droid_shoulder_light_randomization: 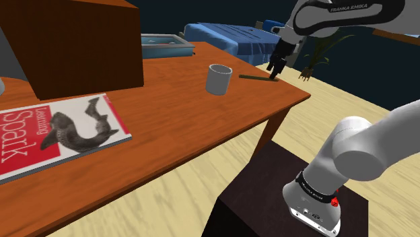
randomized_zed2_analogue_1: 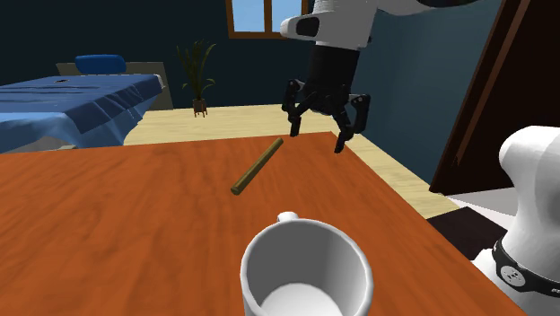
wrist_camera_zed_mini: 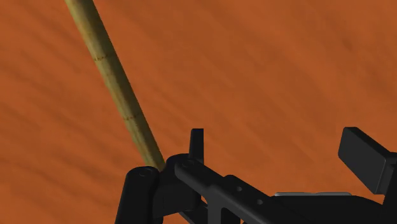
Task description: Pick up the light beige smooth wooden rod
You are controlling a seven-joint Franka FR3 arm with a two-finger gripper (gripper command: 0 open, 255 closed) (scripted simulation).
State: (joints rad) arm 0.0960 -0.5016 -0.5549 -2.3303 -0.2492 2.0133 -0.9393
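The olive-brown rod (randomized_zed2_analogue_1: 258,168) is not yet grasped: it is laid flat on the bench (randomized_zed2_analogue_1: 108,206) near the spread-open hand (randomized_zed2_analogue_1: 316,135).

A: Anything crowding the rod (randomized_zed2_analogue_1: 258,167)?
B: No. In the second exterior view bare desk (randomized_zed2_analogue_1: 135,206) lies all round it; the white mug (randomized_zed2_analogue_1: 305,269) stands well apart at bottom centre. The hand (randomized_zed2_analogue_1: 317,135), fingers apart, hovers by its upper-right end.

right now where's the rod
In the second exterior view the rod lies flat on the table, beyond the mug, its far end just left of the open gripper near the table's far edge.
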